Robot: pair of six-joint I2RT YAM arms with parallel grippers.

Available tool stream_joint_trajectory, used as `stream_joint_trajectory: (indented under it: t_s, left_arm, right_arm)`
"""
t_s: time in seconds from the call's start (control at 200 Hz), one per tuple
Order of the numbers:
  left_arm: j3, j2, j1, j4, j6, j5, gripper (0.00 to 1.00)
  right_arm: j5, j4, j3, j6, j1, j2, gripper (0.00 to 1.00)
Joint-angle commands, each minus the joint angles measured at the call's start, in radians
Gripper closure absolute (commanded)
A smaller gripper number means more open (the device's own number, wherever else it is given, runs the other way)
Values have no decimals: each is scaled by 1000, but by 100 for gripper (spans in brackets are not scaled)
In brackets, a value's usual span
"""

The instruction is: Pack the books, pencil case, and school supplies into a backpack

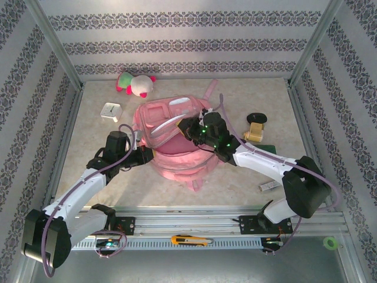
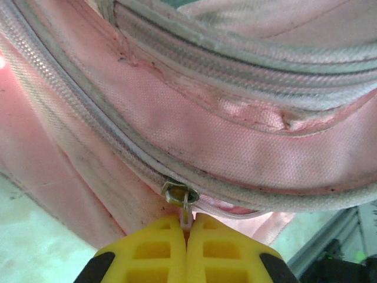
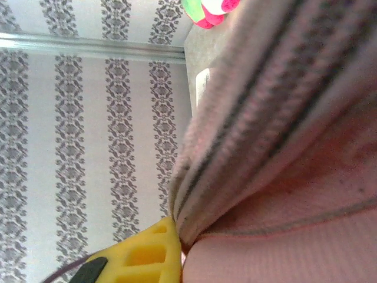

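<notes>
**Pink backpack mid-surface, both pincers clenched on it**

The beige marbled surface sits inside walls of grey-patterned striped wallpaper (metal posts at the corners). The backpack lies at the centre of the frame, its mouth agape. The left pincer is clenched on a zip pull. The right pincer is clenched on the opening's rim. At upper left rest a plush toy and a white clock cube. The dark green pencil case lies at right.
</notes>
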Motion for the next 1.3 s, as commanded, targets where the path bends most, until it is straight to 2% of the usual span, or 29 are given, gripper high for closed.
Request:
stream_joint_trajectory:
  t_s: [0.0, 0.235, 0.545, 0.804, 0.944, 1.004, 1.059, 1.159, 1.294]
  left_arm:
    - [85, -11, -9, -109, 164, -89, 100]
    - [167, 77, 14, -238, 342, -203, 100]
    - [245, 218, 26, -226, 514, -324, 100]
    - [267, 311, 74, -70, 500, -392, 100]
    - [262, 347, 114, 30, 457, -389, 100]
    - [267, 364, 126, 54, 444, -386, 96]
    - [277, 373, 133, 63, 434, -381, 89]
    - [296, 370, 135, 54, 407, -348, 75]
    - [292, 302, 135, 11, 292, -291, 56]
  right_arm:
    - [-57, 3, 26, -55, -15, -24, 100]
    - [-342, -87, 49, -124, -131, -79, 100]
    - [-486, -75, 70, -115, -163, -79, 100]
    - [-551, -71, 88, -101, -185, -85, 100]
    - [-541, -70, 81, -98, -192, -88, 100]
    - [-516, -65, 78, -93, -190, -88, 100]
    - [-461, -65, 67, -89, -188, -97, 100]
    - [-281, -49, 34, -76, -172, -116, 100]
    - [-108, 11, 9, -55, -142, -111, 100]
